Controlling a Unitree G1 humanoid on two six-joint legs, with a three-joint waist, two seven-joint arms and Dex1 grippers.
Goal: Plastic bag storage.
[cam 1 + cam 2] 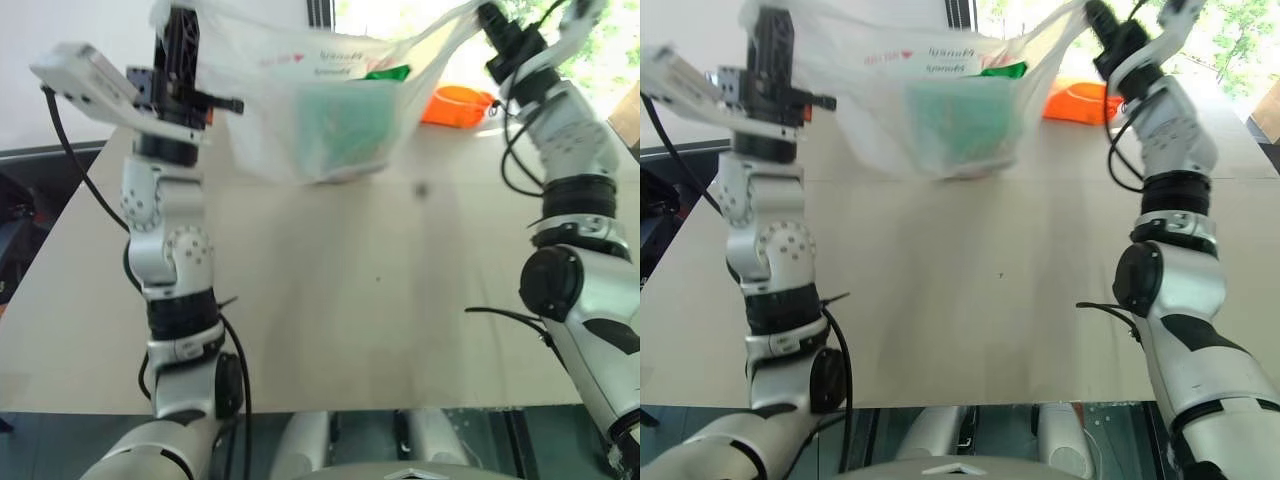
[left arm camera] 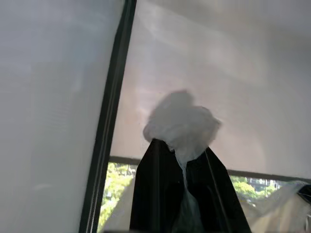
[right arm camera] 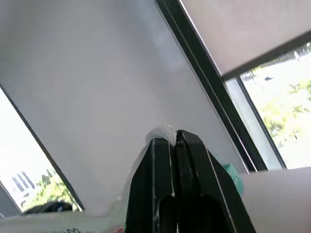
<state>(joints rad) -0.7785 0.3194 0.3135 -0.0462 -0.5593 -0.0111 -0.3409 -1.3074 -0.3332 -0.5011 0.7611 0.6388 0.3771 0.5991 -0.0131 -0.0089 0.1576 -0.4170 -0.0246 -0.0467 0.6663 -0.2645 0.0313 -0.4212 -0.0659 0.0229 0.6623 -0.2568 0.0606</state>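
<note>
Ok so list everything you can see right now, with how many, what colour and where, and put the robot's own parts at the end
plastic bag: one, translucent white with red print, held up over the far part of the table, stretched between the two grippers.
snack packet: one, green, inside the plastic bag.
pouch: one, orange, on the far side of the table, toward the robot's right.
table: one, beige, spreading from the near edge to the far end.
left gripper: one, black fingers, raised at the left, shut on a bunched piece of the plastic bag.
right gripper: one, black fingers, raised at the right, shut on the bag's other end.
</note>
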